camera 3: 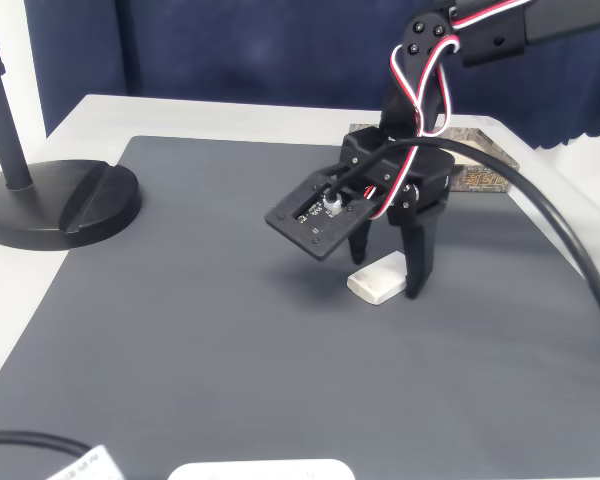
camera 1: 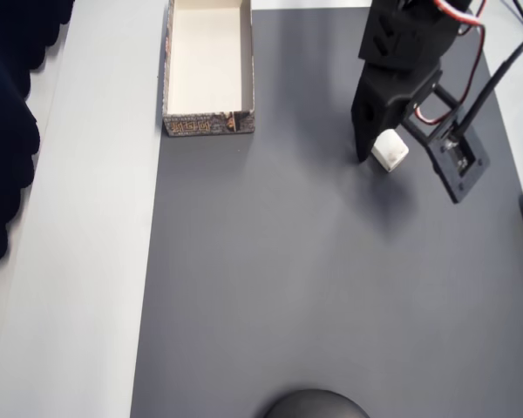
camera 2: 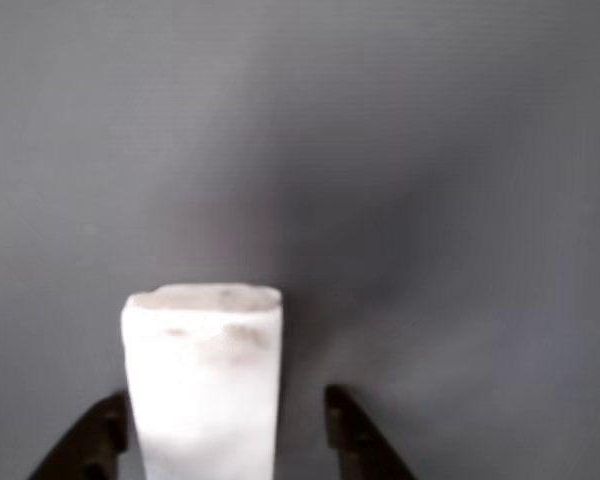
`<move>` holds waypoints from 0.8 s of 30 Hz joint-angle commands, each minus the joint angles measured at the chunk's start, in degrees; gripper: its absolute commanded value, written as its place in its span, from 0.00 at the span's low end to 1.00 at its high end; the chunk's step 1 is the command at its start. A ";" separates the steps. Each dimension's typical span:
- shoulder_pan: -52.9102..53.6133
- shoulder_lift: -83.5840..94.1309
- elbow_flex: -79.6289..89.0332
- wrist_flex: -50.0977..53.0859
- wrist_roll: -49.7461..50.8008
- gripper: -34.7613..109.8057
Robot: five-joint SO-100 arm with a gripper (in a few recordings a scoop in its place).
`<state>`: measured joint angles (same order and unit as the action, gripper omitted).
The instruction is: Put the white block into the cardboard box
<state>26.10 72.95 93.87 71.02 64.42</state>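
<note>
the overhead view looks straight down on the grey mat [camera 1: 314,287]. the wrist view rides close behind the jaws, facing that mat [camera 2: 430,150] (very near). the fixed view stands low at the tabletop's [camera 3: 230,110] edge, looking across. all 3 share the white block [camera 1: 390,150].

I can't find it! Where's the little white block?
In the overhead view, the white block lies on the grey mat, upper right, between the hand's fingers.

One white block [camera 3: 378,281], one cardboard box [camera 1: 208,68], one dark mat [camera 1: 314,287], one round stand base [camera 3: 50,201].
</note>
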 commanded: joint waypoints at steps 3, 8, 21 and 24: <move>0.18 0.26 -3.60 0.70 0.35 0.42; -0.09 0.09 -3.60 0.70 0.26 0.41; -0.79 -0.09 -3.60 2.64 -3.16 0.29; -0.97 -0.09 -3.78 3.96 -4.13 0.25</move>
<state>25.40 72.60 93.43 73.12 61.61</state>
